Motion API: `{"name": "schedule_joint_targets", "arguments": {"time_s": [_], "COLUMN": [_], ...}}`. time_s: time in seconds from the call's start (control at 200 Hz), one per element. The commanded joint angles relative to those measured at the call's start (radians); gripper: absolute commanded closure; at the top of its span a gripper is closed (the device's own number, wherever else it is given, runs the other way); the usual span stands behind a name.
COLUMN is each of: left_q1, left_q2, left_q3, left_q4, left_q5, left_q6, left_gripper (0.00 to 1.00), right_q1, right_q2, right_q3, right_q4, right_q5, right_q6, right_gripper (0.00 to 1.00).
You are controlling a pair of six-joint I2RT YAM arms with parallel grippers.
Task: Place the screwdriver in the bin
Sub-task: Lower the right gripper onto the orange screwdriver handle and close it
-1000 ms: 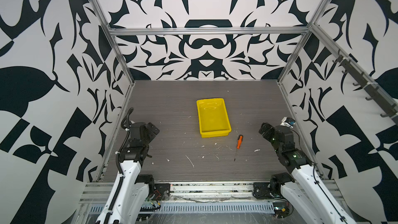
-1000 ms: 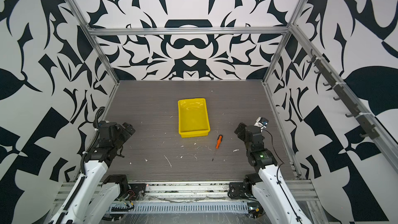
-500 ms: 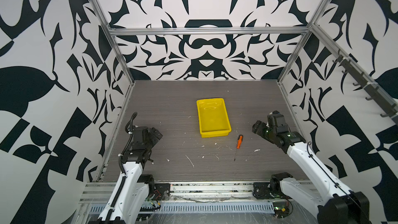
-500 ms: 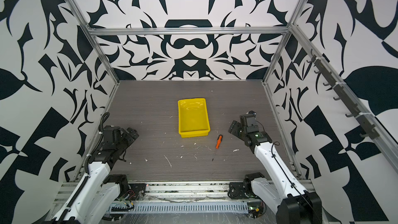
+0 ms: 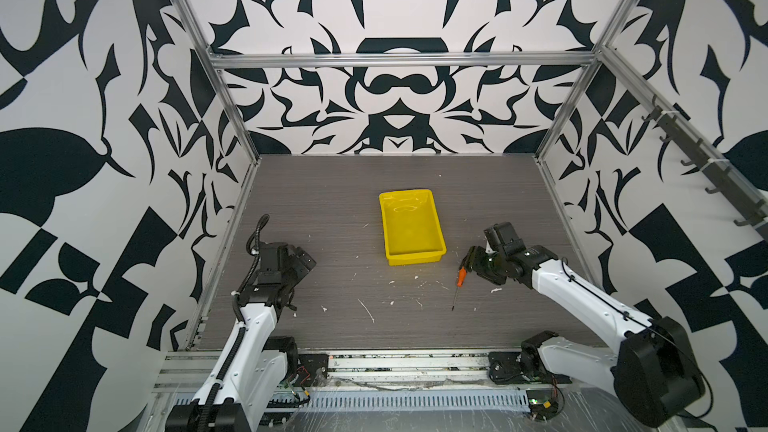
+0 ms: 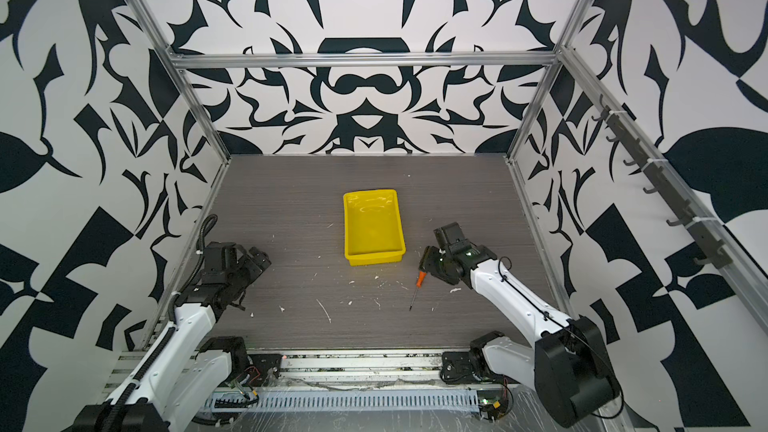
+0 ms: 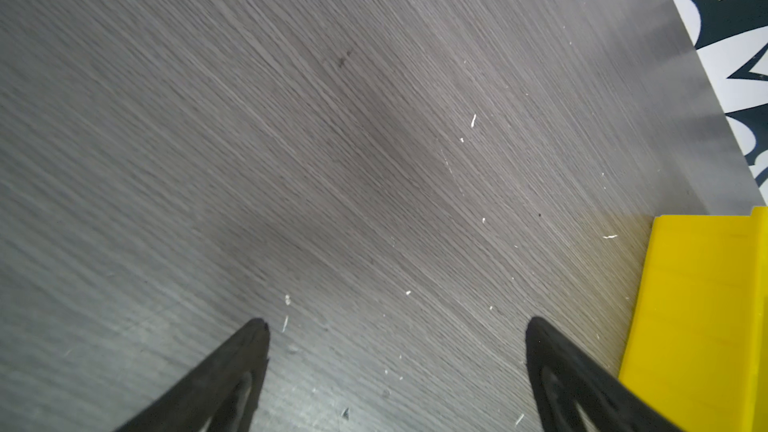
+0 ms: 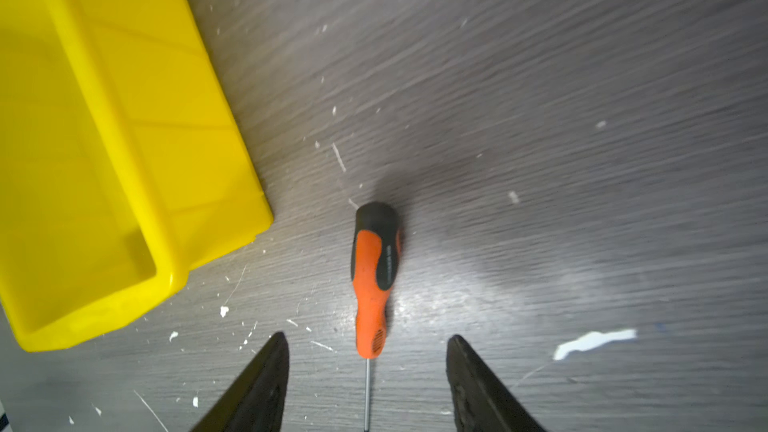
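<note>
**While the Screwdriver Lies on the Table, the Right Gripper Straddles It**

Although the yellow bin [image 5: 411, 226] stands close by, the screwdriver [image 5: 460, 278] lies outside it, flat on the dark grey wood-grain table [image 5: 332, 201]. In both top views the tool lies just off the bin's [image 6: 372, 226] near right corner, apart from its wall. The orange handle [image 6: 421, 278] points toward the bin end of the table and the thin shaft toward the front rail. Nothing lies in the bin.

The right gripper [image 5: 467, 263] reaches in over the handle end of the screwdriver. In the right wrist view its two dark fingertips [image 8: 274, 367] stand apart on either side of the tool, where the orange handle [image 8: 374, 284] narrows into the metal shaft. A clear strip of table shows on each side, so the jaws are released and grasp nothing. Whether the tips touch the table cannot be told. The black end cap lies farthest from the fingers, and the bin's corner [image 8: 104, 139] sits just beside the handle without touching it.

The left gripper [image 5: 305, 259] hangs over the left side of the table, well apart from the screwdriver. Its wrist view shows both jaws spread wide [image 7: 397, 322] with only bare table between them, and one wall of the bin [image 7: 706, 305] at the picture's edge.

White flecks [image 5: 368, 309] litter the table in front of the bin, and a larger white scrap [image 8: 594, 342] lies near the right gripper [image 6: 428, 261].
</note>
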Motion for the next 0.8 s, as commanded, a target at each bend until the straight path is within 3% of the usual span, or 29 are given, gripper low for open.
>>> {"name": "schedule_joint_targets", "arguments": {"time_s": [0.0, 0.795], "left_q1": [0.002, 0.002], "left_q2": [-0.016, -0.116], "left_q3": [0.014, -0.018], "left_q4": [-0.004, -0.015], "left_q5": [0.010, 0.012], "left_q6": [0.002, -0.006], "left_gripper": [0.01, 0.01], "right_q1": [0.007, 0.019], "right_q2": [0.032, 0.186], "right_q3": [-0.014, -0.010], "right_q4": [0.021, 0.116], "right_q5": [0.019, 0.019], "right_q6": [0.043, 0.083], "right_gripper": [0.37, 0.50]}}
